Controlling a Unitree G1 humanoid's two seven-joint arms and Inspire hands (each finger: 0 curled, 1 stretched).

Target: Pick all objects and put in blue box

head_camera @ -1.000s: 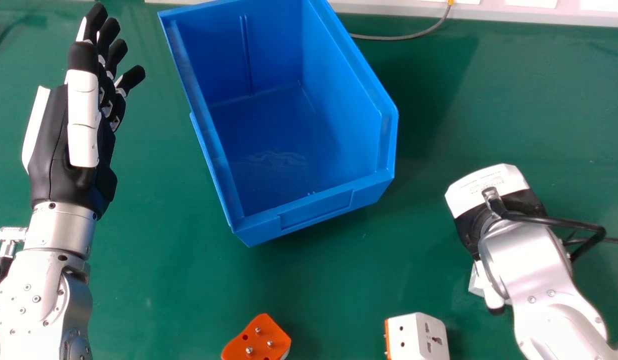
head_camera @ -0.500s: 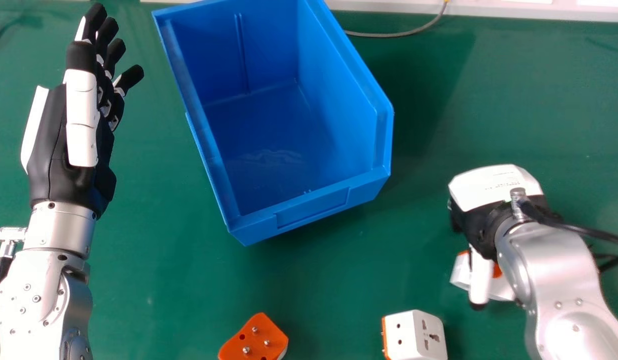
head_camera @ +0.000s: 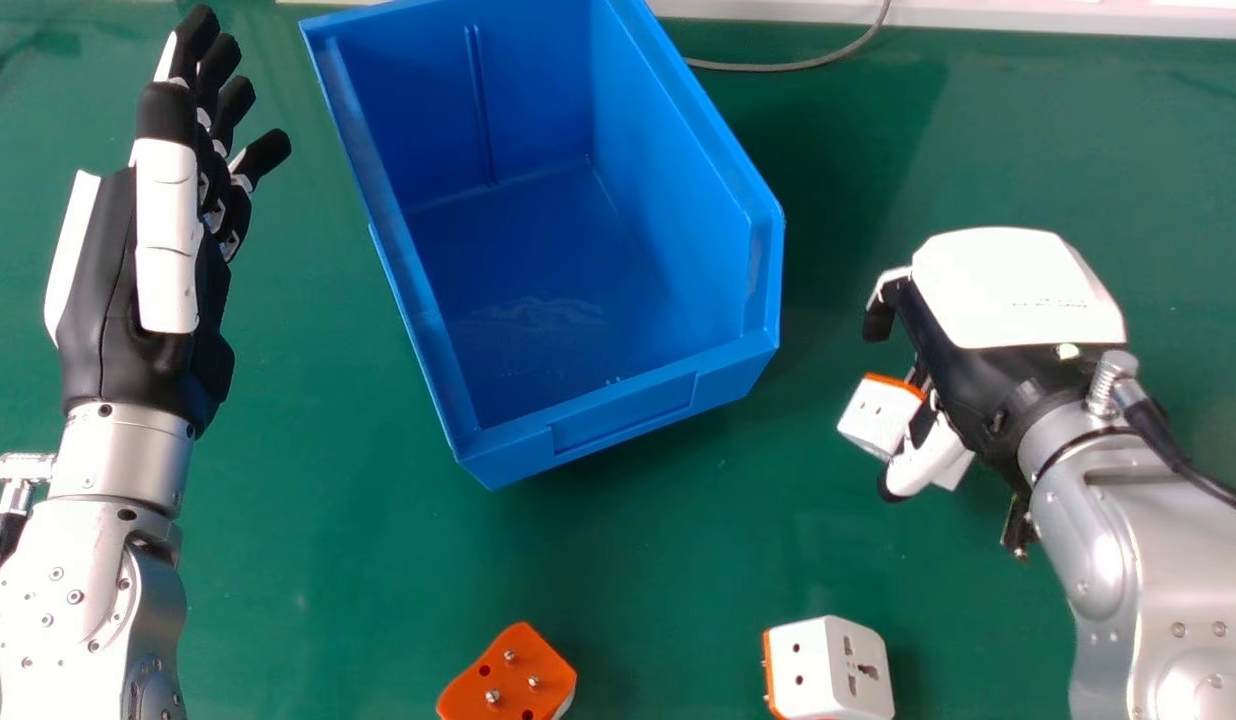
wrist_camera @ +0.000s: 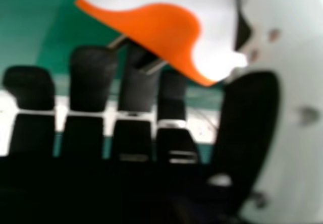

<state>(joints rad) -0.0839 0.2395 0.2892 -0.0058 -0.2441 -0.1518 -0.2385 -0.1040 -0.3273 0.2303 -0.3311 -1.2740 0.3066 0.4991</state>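
In the head view my right hand (head_camera: 1013,300) is at the right, curled round a white and orange adapter (head_camera: 880,415), which hangs between its thumb and fingers. The right hand view has that adapter (wrist_camera: 166,27) between the fingertips and the thumb (wrist_camera: 298,98), its pins toward the fingers. My left hand (head_camera: 148,250) rests at the left with straight fingers, holding nothing. Between the hands stands the blue box (head_camera: 618,405), its visible floor bare. An orange adapter (head_camera: 510,675) lies pins up at the bottom edge, and a white adapter with an orange base (head_camera: 828,668) lies right of it.
The green table (head_camera: 678,540) extends around the box. A grey cable (head_camera: 808,64) curves behind the box toward a pale ledge (head_camera: 978,22) along the back. The box's tall side walls stand between my two hands.
My right hand has come up off the table and turned, carrying the adapter away from the near edge, toward the back. The left arm has stayed still.
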